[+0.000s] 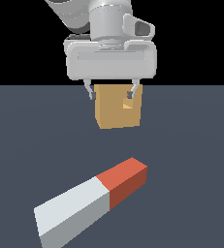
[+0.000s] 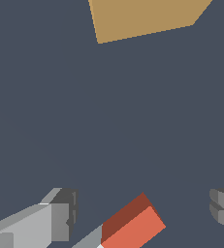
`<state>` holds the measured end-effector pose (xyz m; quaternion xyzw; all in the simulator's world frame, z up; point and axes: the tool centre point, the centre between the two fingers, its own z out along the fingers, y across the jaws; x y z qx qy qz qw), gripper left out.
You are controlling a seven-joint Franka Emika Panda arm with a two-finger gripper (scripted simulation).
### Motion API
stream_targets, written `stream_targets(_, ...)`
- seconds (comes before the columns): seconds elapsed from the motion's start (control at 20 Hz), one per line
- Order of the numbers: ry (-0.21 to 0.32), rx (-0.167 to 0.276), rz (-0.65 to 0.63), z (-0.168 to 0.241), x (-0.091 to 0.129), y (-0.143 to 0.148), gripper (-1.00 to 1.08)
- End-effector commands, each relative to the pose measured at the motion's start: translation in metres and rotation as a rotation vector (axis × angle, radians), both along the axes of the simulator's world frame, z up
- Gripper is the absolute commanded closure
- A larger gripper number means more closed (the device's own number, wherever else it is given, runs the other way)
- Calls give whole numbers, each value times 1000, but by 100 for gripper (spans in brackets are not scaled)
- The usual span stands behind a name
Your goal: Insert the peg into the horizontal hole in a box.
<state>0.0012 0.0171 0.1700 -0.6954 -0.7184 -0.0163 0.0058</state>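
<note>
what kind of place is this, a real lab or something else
Most likely a bare simulated test scene, not a real room: a flat, featureless dark blue-grey floor meets a pure black backdrop, and the only things on it are a plain tan box and a flat-shaded peg below the open gripper.

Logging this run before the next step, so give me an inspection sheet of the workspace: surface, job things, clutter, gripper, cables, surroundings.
Surface: flat dark blue-grey floor, unmarked.
Peg: the peg lies flat on the floor, ungrasped, red-orange end toward the box.
Box: the box sits on the floor beyond the peg, apart from it; small square hole on its face.
Clutter: nothing seen.
Gripper: the gripper is open, holding nothing, raised above the floor.
Cables: nothing seen.
Surroundings: black background beyond the floor.
</note>
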Motion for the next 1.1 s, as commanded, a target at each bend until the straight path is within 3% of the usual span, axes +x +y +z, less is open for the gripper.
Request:
stream_targets(0.0,0,0,0,0,0,0,-92)
stream_targets(0.55,4,-4,-132,-14,4,-28,-92)
stream_targets(1.05,14,-14,-497,-54,-6,-105,-92)
